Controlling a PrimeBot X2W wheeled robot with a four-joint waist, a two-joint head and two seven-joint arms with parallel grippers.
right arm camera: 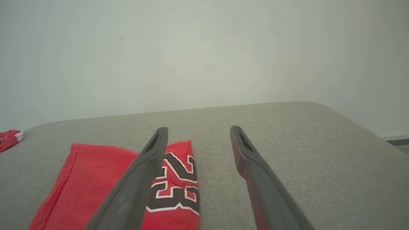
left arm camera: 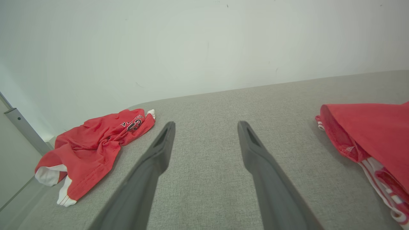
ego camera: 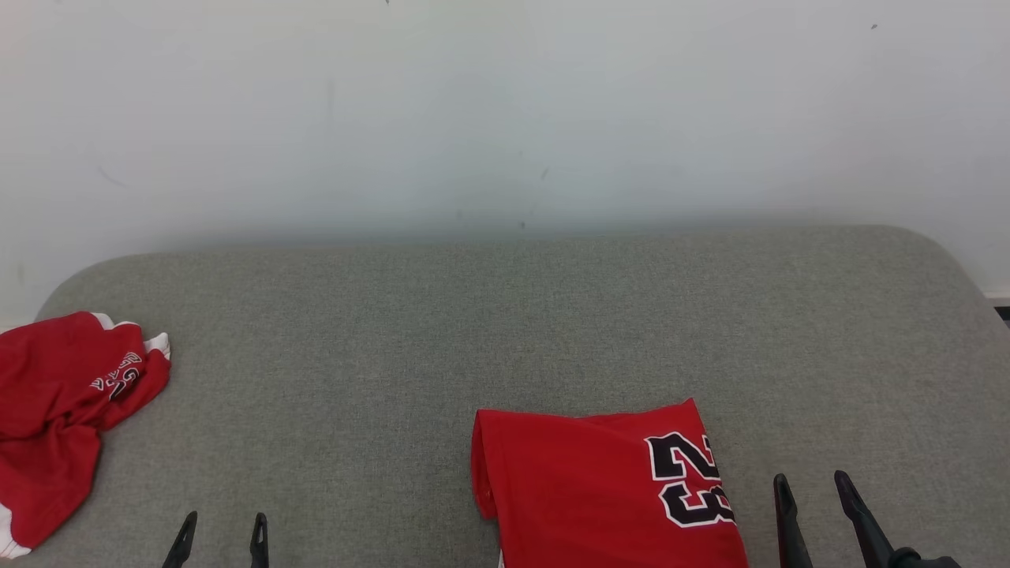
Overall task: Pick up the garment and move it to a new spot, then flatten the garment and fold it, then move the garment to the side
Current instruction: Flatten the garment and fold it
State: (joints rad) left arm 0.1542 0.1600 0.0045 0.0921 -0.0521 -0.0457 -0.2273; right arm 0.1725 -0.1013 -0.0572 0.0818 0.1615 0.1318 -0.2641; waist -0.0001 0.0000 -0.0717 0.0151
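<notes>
Right now both grippers are spread wide and hold nothing, each hanging above the near edge of the grey cushion (ego camera: pixel 505 315). The folded red shirt (ego camera: pixel 600 489) lies flat on the cushion at its near edge, a little right of the cushion's middle, with a black "23" outlined in white along its right side. In the left wrist view the folded shirt (left arm camera: pixel 377 134) shows stacked layers at its open end, with red and white striped trim peeking out underneath. The left gripper (ego camera: pixel 224 525) sits over bare cushion left of the middle, its two dark fingers apart with only grey fabric between them, as its own camera confirms (left arm camera: pixel 207 127). The right gripper (ego camera: pixel 813 483) stands toward the cushion's right part, just beside the shirt's numbered edge without touching it. In the right wrist view (right arm camera: pixel 198 131) one finger crosses in front of the numbers on the shirt (right arm camera: pixel 105 179), while the other finger is over plain cushion. A second red garment (ego camera: pixel 63 394) lies crumpled at the cushion's far left edge, well apart from both grippers. It has white trim and dark lettering too bunched to read (left arm camera: pixel 92 150). A pale wall (ego camera: pixel 505 118) rises behind the cushion's far edge.
</notes>
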